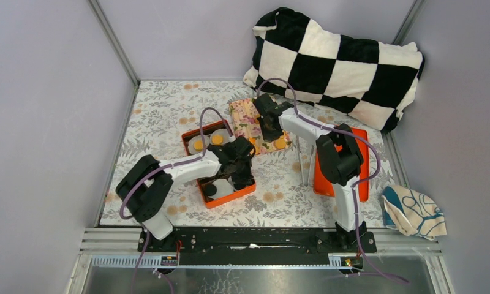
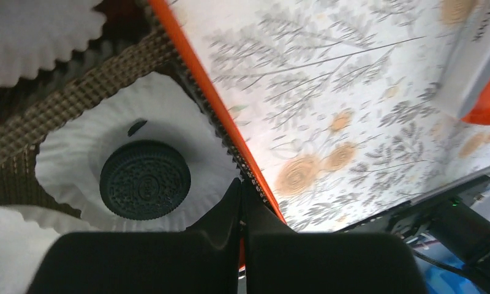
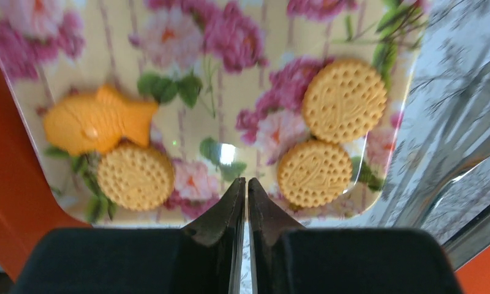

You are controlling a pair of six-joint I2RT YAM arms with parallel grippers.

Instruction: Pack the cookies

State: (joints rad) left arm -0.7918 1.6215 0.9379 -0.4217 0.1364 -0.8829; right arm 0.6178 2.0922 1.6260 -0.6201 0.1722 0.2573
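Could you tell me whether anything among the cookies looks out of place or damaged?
One thing: on the floral tray, a fish-shaped orange biscuit lies among three round tan cookies, touching one. Also, a small dark fragment sits beside the black cookie in its paper cup, possibly a crumb.

Bright, even light filled the top view, casting only soft shadows. A small glare spot sat on the floral tray; the cookies looked fairly sharp, while that view's right edge blurred.

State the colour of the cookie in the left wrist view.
The cookie is black; the left wrist view shows it best.
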